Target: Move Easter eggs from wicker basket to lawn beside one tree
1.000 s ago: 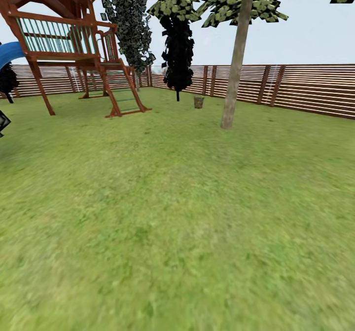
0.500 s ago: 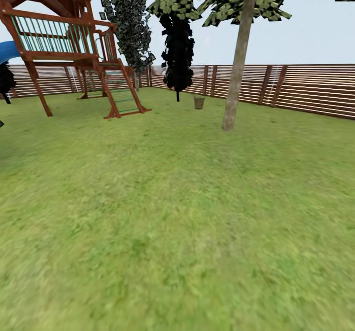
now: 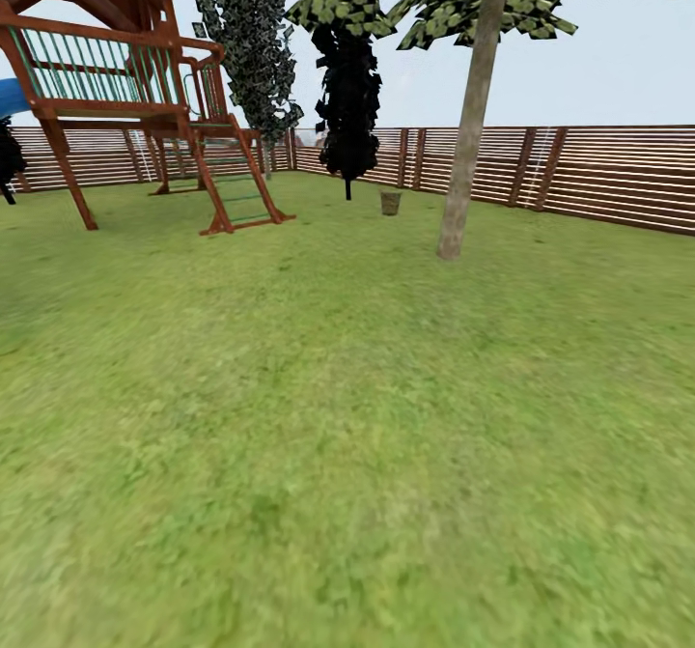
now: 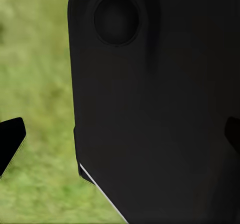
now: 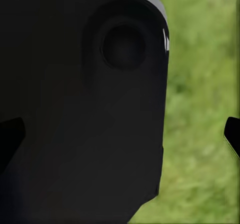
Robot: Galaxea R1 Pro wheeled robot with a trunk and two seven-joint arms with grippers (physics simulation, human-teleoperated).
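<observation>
1. Head view: small brown basket [image 3: 390, 203] far off on the lawn [image 3: 338, 416], just beside the pale tree [image 3: 465, 136] on its fence side and toward the dark cypress [image 3: 348, 98]. Too small and distant to tell what lies inside; no eggs made out.
2. Same view: tree trunk leaning slightly, rooted in grass well short of the slatted fence [image 3: 598, 175]. Wooden playset [image 3: 135, 88] well apart from the tree, past the cypress, with a ladder sloping down to the grass.
3. Left wrist view: dark robot body panel [image 4: 155, 99] close up, blurred grass beside it. Left pincer [image 4: 125, 139] marked by two black fingertips [image 4: 11, 140] at opposite edges of the frame, spread wide with nothing between them but the panel behind. Basket nowhere near these fingers.
4. Right wrist view: another dark panel [image 5: 80, 99] with blurred grass alongside. Right pincer [image 5: 122, 136] likewise spread, one black fingertip [image 5: 233, 134] showing against the grass, holding nothing.
</observation>
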